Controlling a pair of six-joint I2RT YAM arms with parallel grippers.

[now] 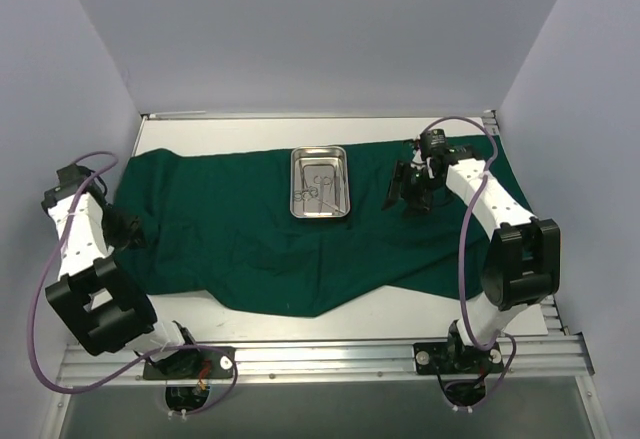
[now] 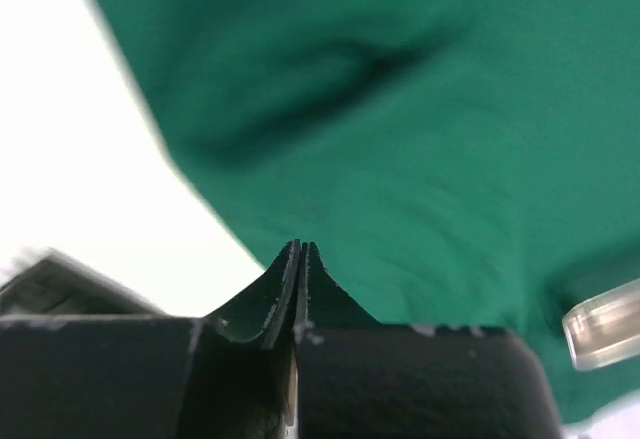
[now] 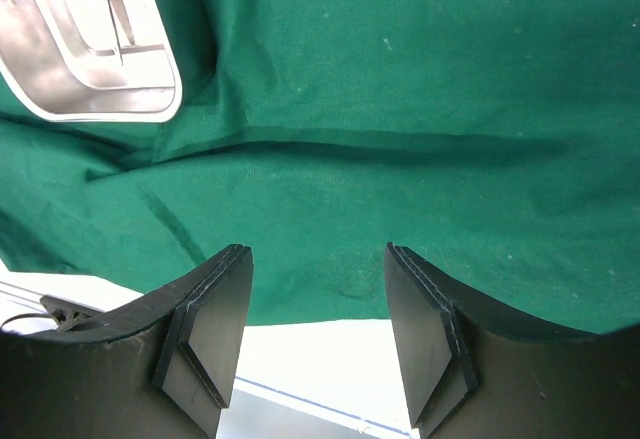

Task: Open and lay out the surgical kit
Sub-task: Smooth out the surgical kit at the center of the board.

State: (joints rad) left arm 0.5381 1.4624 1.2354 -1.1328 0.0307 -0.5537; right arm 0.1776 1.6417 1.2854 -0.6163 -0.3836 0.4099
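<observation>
L claw (image 2: pixel 300 251) closed, at drape (image 2: pixel 420 139) L edge

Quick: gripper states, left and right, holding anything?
Left gripper: closed at the edge of the green cloth; cannot tell if it pinches any.
Right gripper: open, empty, over the green cloth.

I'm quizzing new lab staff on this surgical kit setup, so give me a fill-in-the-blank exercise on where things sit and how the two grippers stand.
1. The instruments lie ___ the steel tray.
2. The steel tray rests on the ___ cloth.
3. The left gripper, at the cloth's left edge, is ___.
4. The right gripper, to the right of the steel tray, is ___.
Missing words: inside; green; shut; open.
</observation>
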